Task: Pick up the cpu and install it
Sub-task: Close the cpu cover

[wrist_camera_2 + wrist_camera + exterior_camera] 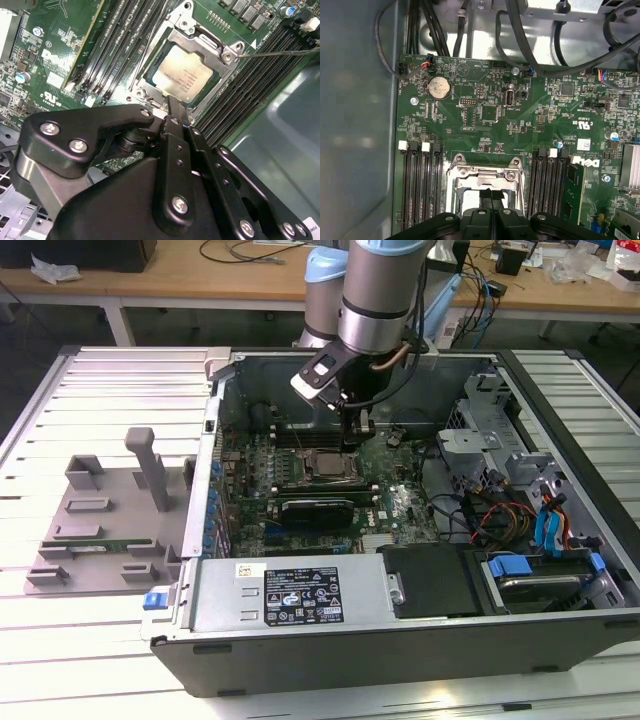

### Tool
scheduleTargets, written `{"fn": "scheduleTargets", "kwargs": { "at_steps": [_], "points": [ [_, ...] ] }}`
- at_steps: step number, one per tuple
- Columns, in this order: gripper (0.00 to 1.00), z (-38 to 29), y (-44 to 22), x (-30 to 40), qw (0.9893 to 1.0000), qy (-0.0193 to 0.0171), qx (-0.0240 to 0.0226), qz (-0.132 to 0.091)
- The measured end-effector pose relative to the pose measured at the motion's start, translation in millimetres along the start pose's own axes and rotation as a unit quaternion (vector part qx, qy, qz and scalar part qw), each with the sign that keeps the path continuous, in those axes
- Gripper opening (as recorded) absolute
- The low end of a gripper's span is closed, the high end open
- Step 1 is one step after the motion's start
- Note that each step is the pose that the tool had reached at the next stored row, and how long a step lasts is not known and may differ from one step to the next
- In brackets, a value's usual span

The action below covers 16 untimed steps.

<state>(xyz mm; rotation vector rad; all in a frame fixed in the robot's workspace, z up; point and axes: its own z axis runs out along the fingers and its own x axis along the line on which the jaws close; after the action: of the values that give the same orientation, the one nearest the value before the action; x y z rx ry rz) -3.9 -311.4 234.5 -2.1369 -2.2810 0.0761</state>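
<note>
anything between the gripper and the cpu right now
Nothing visible. In the second wrist view the cpu sits inside the metal socket frame with its top bare. The gripper hangs just off one edge of it, with no cable or part between them.

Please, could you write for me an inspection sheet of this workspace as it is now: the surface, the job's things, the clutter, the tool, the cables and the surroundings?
Surface: white slatted table bearing an open computer case.
Job's things: cpu lies flat in the socket frame on the motherboard, silver top showing.
Clutter: grey fixture tray beside the case, at the exterior view's left, with a green memory stick in it.
Grippers: tool shut, holding nothing, tips at the socket's edge; contact cannot be told.
Cables: coloured wire bundle inside the case; black cables beyond the motherboard.
Surroundings: wooden benches behind the table.
</note>
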Motion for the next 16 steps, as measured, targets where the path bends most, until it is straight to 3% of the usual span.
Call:
{"fn": "scheduleTargets", "kwargs": {
  "at_steps": [8, 10, 14, 16],
  "points": [
    [0.11, 4.1, -2.2, 0.2, 1.0000, 0.0000, 0.0000, 0.000],
    [0.11, 8.5, -3.9, 0.5, 1.0000, 0.0000, 0.0000, 0.000],
    [0.11, 15.3, -18.0, 2.1, 1.0000, 0.0000, 0.0000, 0.000],
    [0.11, 20.7, -29.4, 3.7, 1.0000, 0.0001, 0.0000, 0.000]
  ]
}}
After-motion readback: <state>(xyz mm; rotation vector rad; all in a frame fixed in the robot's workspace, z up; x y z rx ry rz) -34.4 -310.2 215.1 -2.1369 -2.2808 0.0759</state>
